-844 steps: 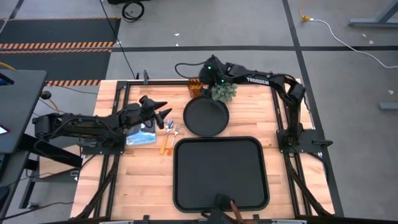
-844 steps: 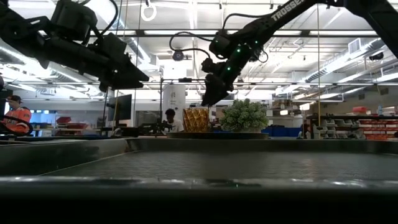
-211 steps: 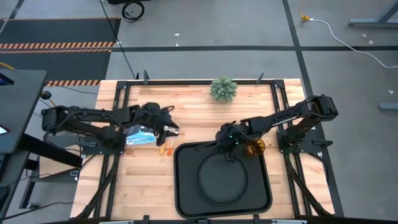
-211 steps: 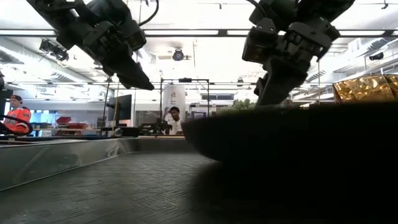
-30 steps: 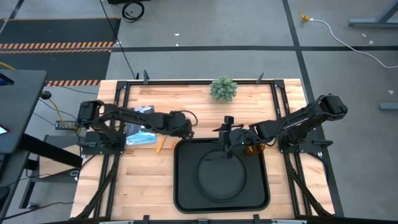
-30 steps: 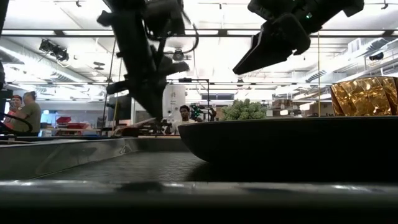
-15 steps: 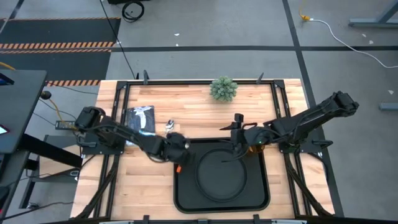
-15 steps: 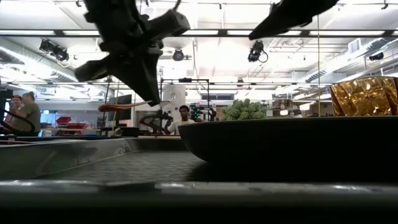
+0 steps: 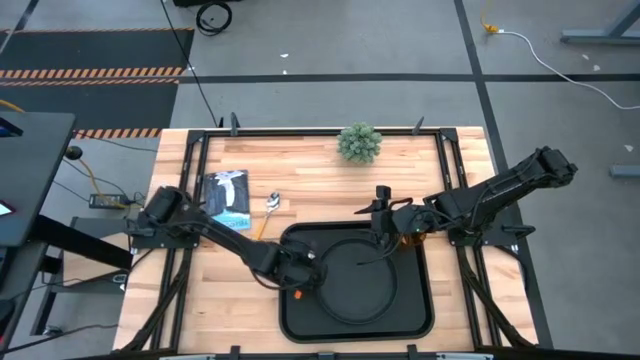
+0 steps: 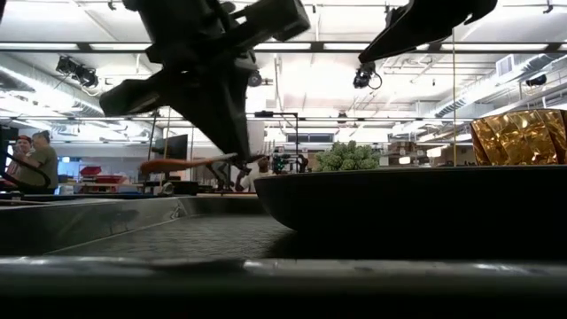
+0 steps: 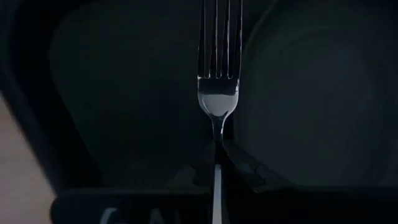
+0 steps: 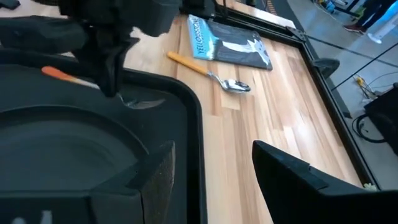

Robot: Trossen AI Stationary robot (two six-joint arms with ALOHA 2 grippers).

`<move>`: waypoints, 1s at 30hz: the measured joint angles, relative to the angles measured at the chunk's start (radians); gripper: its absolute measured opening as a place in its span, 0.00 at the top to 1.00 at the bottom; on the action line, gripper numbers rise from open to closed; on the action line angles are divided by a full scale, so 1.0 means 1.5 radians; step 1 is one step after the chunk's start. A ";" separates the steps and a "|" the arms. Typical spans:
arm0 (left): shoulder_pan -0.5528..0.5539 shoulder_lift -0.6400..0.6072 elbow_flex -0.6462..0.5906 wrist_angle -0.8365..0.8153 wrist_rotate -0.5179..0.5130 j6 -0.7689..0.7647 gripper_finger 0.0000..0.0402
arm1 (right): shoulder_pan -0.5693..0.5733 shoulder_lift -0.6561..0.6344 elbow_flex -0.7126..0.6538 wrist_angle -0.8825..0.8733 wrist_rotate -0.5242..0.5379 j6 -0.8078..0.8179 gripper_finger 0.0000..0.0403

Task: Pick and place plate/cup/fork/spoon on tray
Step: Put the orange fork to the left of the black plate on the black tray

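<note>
Left gripper [image 9: 300, 272] is low over the tray's [image 9: 425, 310] left part, just left of the plate [image 9: 362, 296], fingers clamped on the fork [image 11: 217, 93]. Left wrist view: tines point away from the gripper, fork above the tray floor beside the plate rim. An orange handle end sticks out at the gripper in the high and low views, so the fork's handle looks orange.

Plate sits inside the tray. Cup [image 9: 408, 238] stands at the tray's far right corner, by the right arm.

Right gripper [image 9: 381, 207] hovers over the tray's far edge, fingers spread, holding nothing.

Spoon [image 12: 208, 73] lies on the table beyond the tray's left side, next to a blue booklet [image 9: 226, 190]. Plant [image 9: 360, 143] at the far table edge.
</note>
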 joint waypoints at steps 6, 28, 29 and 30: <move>0.002 0.075 0.086 -0.122 0.024 -0.040 0.96 | 0.008 0.000 -0.005 -0.004 0.000 0.004 0.45; 0.010 0.137 0.126 -0.056 0.028 -0.065 0.95 | 0.019 0.000 -0.005 -0.004 0.000 0.005 0.45; 0.009 0.137 0.126 -0.045 0.025 -0.065 0.95 | 0.021 0.000 -0.005 -0.004 0.000 0.004 0.45; 0.009 0.137 0.126 -0.035 0.020 -0.065 0.95 | 0.023 0.000 -0.005 -0.004 0.000 0.003 0.45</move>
